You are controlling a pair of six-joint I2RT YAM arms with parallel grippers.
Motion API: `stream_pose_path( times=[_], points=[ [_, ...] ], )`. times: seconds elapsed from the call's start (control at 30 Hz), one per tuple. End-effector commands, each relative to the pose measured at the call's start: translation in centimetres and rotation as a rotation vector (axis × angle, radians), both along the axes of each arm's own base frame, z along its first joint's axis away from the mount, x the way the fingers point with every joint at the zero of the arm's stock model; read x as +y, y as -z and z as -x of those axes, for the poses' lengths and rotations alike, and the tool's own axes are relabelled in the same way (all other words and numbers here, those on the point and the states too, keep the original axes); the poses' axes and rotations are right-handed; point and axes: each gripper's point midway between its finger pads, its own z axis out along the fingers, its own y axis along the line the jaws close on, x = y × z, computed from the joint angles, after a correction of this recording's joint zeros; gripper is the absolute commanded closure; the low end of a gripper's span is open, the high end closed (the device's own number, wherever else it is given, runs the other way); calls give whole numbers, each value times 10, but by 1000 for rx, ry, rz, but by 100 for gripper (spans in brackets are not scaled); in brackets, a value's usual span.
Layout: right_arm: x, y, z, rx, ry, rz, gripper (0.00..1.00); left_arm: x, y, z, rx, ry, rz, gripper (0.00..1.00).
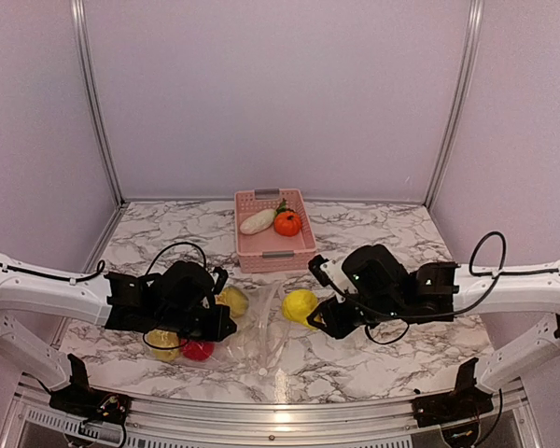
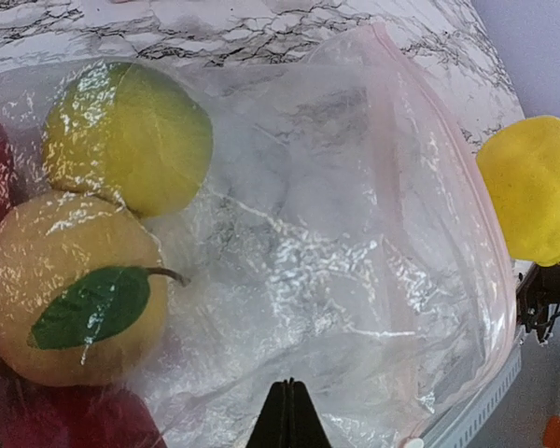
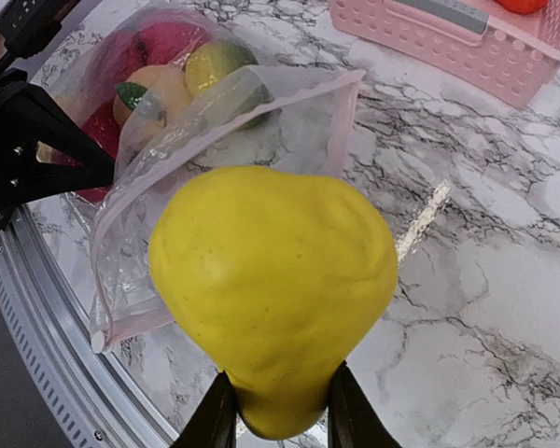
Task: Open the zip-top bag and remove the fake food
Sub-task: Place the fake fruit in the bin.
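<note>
Nearest us, our right tool (image 3: 282, 415) grips a yellow fruit (image 3: 275, 289) just beside the open edge of the zip-top bag (image 2: 355, 261). The worktop (image 3: 485, 280) lies open rightward. Our left tool (image 2: 287, 415) is pinched narrow on the bag's film.

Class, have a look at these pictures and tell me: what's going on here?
The right hand grips a yellow fruit just outside the open zip-top bag, and the left hand appears to pinch the bag's edge. Several fruits are inside the bag. A white radish and an orange fruit already lie in the pink basket.
</note>
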Motion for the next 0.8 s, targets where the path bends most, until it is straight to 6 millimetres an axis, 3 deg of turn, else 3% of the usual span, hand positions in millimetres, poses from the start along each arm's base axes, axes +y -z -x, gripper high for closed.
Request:
stream_pose_path(
  times=[0.0, 0.13, 0.3, 0.6, 0.77],
  points=[
    [-10, -21, -15, 2, 57, -52, 83, -1, -19, -7, -38, -2, 10, 100],
    [-6, -47, -43, -45, 84, -104, 82, -2, -29, -11, -58, -12, 33, 100],
    [7, -70, -92, -98, 111, -141, 82, 2, -37, -19, -79, -29, 51, 100],
    [44, -68, -201, -159, 156, -176, 83, 23, -53, -35, -119, -85, 80, 100],
    [66, -46, -252, -129, 167, -173, 83, 37, -56, -38, -128, -121, 93, 100]
  ],
)
